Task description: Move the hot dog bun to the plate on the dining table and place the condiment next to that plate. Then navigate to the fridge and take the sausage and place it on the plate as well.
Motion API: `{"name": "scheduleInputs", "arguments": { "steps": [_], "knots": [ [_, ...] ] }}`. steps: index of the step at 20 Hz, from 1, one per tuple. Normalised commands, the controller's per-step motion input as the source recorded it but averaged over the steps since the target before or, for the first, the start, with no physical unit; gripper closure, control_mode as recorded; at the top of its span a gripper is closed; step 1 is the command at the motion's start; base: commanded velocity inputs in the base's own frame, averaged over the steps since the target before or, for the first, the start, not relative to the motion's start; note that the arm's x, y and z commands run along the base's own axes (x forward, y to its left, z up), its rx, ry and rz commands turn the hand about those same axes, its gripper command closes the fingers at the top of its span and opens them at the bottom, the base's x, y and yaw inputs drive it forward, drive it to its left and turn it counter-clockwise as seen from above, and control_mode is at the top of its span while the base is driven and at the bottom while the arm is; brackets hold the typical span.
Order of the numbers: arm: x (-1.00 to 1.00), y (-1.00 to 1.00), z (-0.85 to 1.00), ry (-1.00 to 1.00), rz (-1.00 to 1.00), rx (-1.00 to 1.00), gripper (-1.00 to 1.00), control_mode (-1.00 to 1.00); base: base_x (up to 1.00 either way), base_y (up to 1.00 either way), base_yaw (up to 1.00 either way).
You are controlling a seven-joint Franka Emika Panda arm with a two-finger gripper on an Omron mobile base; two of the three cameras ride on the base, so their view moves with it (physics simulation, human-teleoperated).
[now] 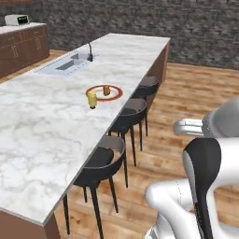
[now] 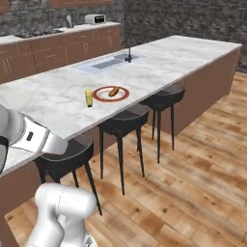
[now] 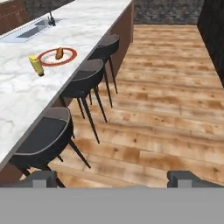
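Jaws [image 3: 114, 178] stood wide apart, empty, over the wooden floor [image 3: 166, 109]. Far up-left of them, the hot dog bun [image 3: 59, 53] lay on the plate [image 3: 70, 57], the condiment [image 3: 36, 65] just beside it on the marble counter [image 3: 17, 94]. Both base views showed a toaster [image 2: 95, 19]; no writing was legible.

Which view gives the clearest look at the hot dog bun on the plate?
The right base view: the hot dog bun lies lengthwise across the plate, its full shape visible. In the left base view it looks foreshortened, a short stub. In the hand view it is small, near the top left corner.
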Motion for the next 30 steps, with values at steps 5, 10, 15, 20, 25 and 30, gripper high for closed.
{"name": "scheduleInputs", "arguments": {
  "steps": [5, 10, 15, 20, 25, 30],
  "knots": [
    [0.00, 0.00, 0.00, 0.00, 0.00, 0.00, -1.00, 1.00, -0.54, 0.19, 0.62],
    [0.00, 0.00, 0.00, 0.00, 0.00, 0.00, -1.00, 1.00, 0.01, -0.02, 0.76],
    [0.00, 0.00, 0.00, 0.00, 0.00, 0.00, -1.00, 1.00, 0.05, -0.21, 0.67],
    [0.00, 0.00, 0.00, 0.00, 0.00, 0.00, -1.00, 1.00, -0.09, 0.01, 0.67],
    [0.00, 0.00, 0.00, 0.00, 0.00, 0.00, -1.00, 1.00, -0.21, 0.18, 0.66],
    [0.00, 0.00, 0.00, 0.00, 0.00, 0.00, -1.00, 1.00, -0.29, 0.32, 0.62]
  ]
}}
